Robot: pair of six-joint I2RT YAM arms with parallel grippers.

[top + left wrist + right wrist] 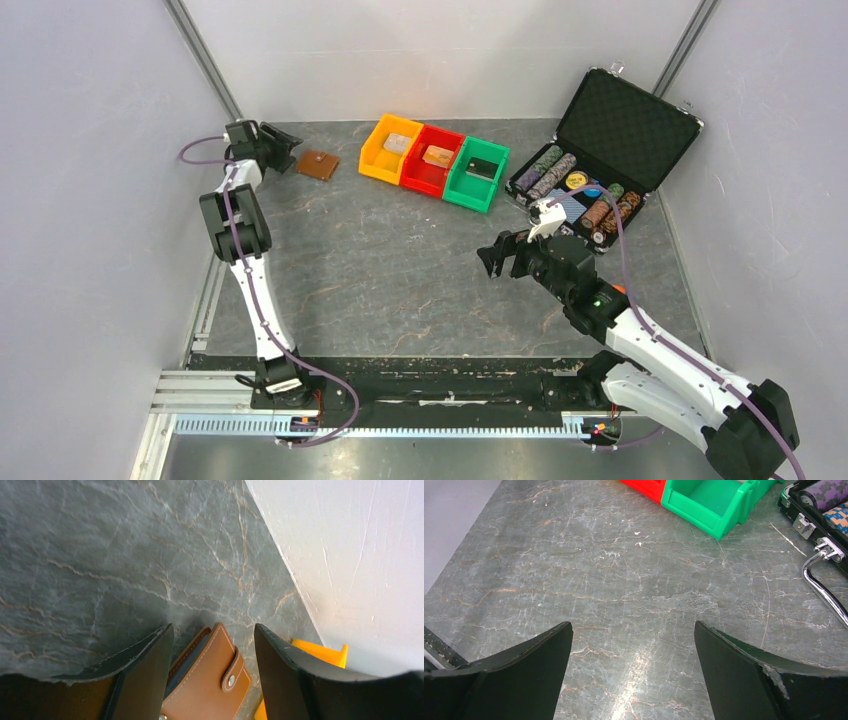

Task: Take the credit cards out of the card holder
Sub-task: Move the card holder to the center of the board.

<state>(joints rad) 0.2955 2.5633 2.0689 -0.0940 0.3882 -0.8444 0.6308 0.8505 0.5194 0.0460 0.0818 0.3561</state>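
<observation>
- The left gripper (212, 630) has its jaws clearly apart and grips nothing. Its fingers (150, 665) stand either side of the card holder (207, 680).
- In the left wrist view the left-hand finger sits just beside the holder's edge. Whether it touches cannot be told. The other finger is clear of the holder, with bare table (400, 270) showing between them.
- The right gripper (634, 630) is spread very wide over bare table, with nothing between its fingers.
- The card holder lies flat on the table in the far left corner, closed, with its snap tab (232, 672) fastened over one edge.
- A pale blue-grey inner layer shows along its open side. No card can be made out from these views.
- Room is tight around the left gripper. The left wall (90, 200) is close behind it, the white back wall (360, 555) is near, and the orange bin (392, 148) stands just past the holder.
- The red bin (432, 160) and green bin (477, 173) follow in a row, with the open black chip case (600, 150) at the far right.
- The middle and near part of the table is open room.
- In the wrist view the holder's long axis runs along the gap between the fingers, its far end leaning slightly toward the orange bin. The tab side faces that bin.
- From above it looks nearly square and a little askew to the table's edges.
</observation>
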